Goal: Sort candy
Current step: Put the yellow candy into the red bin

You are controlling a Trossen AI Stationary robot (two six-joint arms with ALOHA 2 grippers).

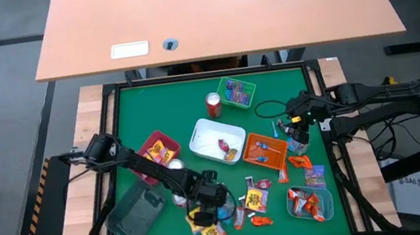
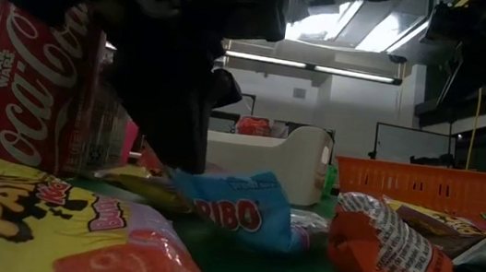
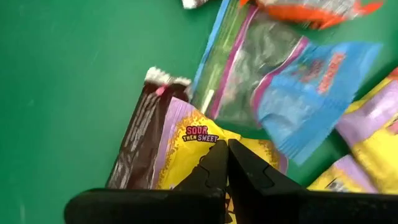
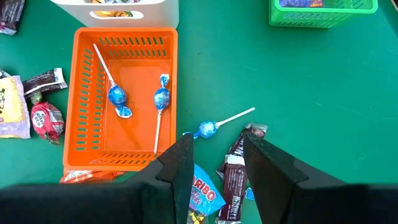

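1. Your left hand (image 1: 205,214) sits low and centre-left in the high view, fingers pinched together on a yellow sour-candy packet (image 3: 205,140) lying on the green bench (image 1: 159,108).
2. Your right hand (image 4: 214,155) hangs with fingers parted over a blue lollipop (image 4: 208,129), just beside the orange tray (image 4: 81,93), which holds two more lollipops (image 4: 117,96).

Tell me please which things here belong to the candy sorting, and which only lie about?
Belong:
yellow sour packet under shut left gripper
blue lollipop before open right gripper
dark bar
blue Haribo packet
orange tray

Lying about:
red can
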